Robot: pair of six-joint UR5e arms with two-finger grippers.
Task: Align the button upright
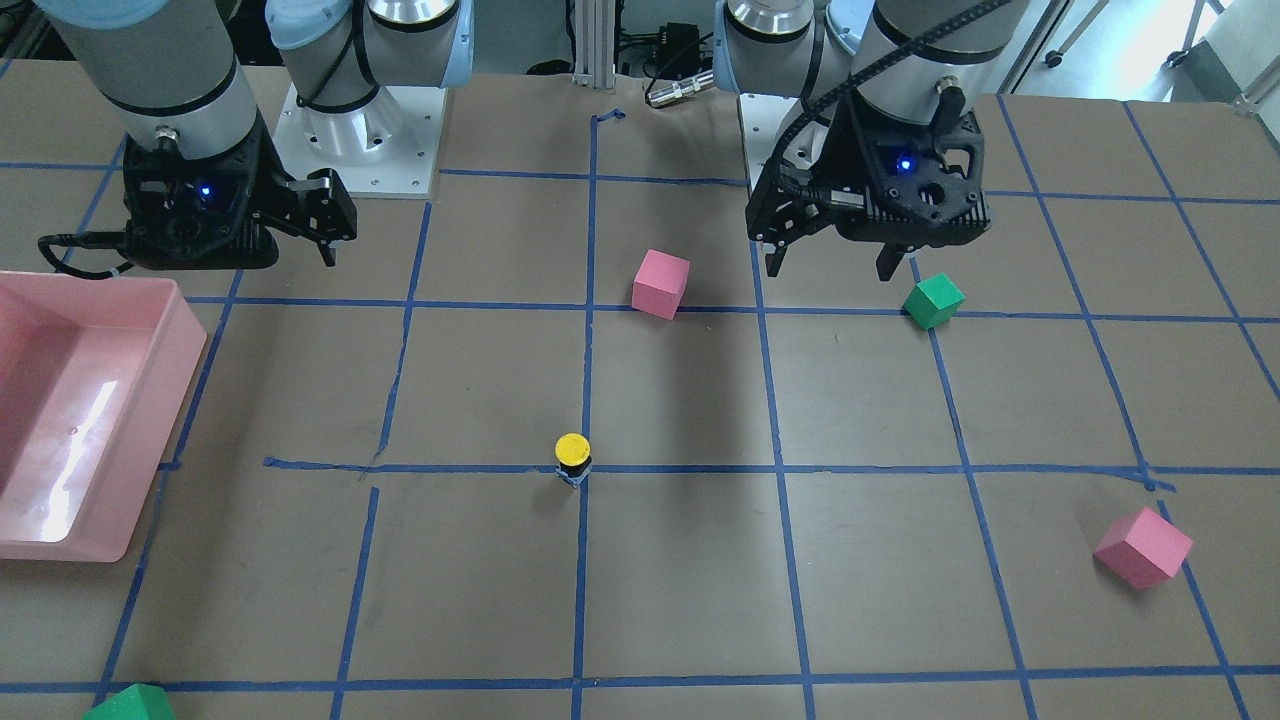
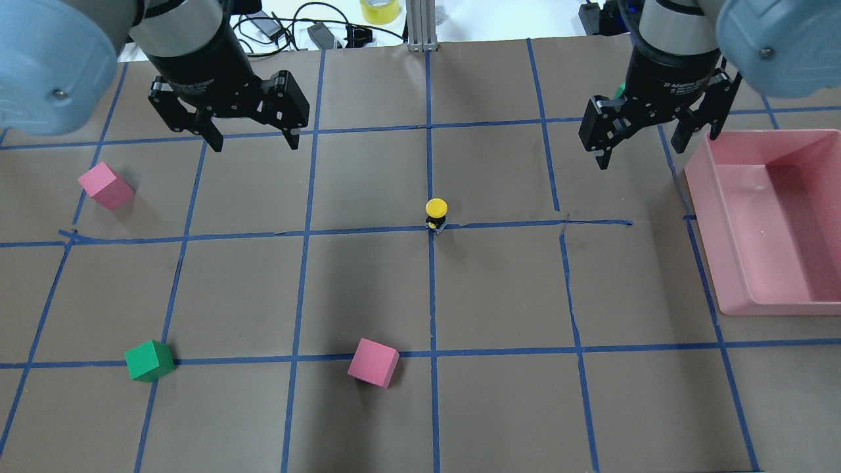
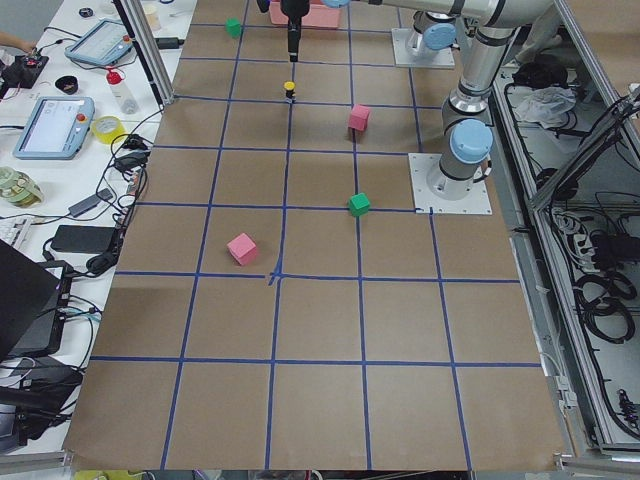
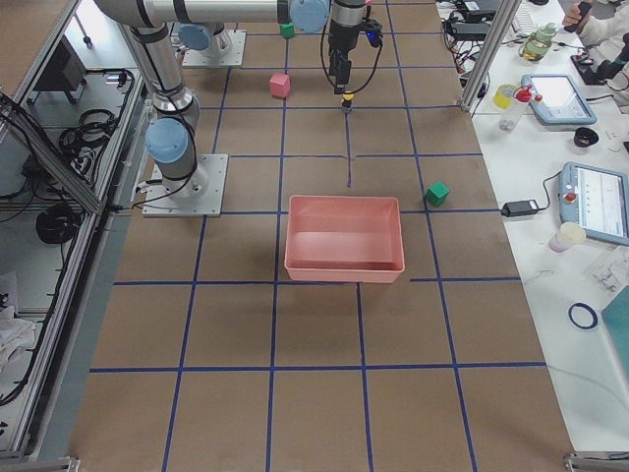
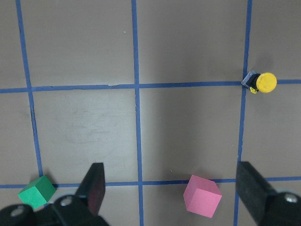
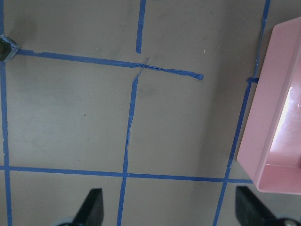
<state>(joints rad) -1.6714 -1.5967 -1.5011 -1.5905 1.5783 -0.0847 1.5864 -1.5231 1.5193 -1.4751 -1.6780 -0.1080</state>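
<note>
The button (image 2: 436,214) has a yellow cap, a black body and a greyish base. It stands upright, cap on top, on a blue tape crossing at mid-table; it also shows in the front view (image 1: 572,458) and the left wrist view (image 5: 261,83). Only its base shows at the left edge of the right wrist view (image 6: 5,47). My left gripper (image 2: 253,141) is open and empty, raised above the table, far to the button's left. My right gripper (image 2: 657,148) is open and empty, raised to the button's right, beside the bin.
A pink bin (image 2: 706,217) sits at the table's right edge. Pink cubes (image 2: 105,186) (image 2: 373,362) and a green cube (image 2: 150,360) lie on the left half. Another green cube (image 1: 130,705) lies at the far side near the bin.
</note>
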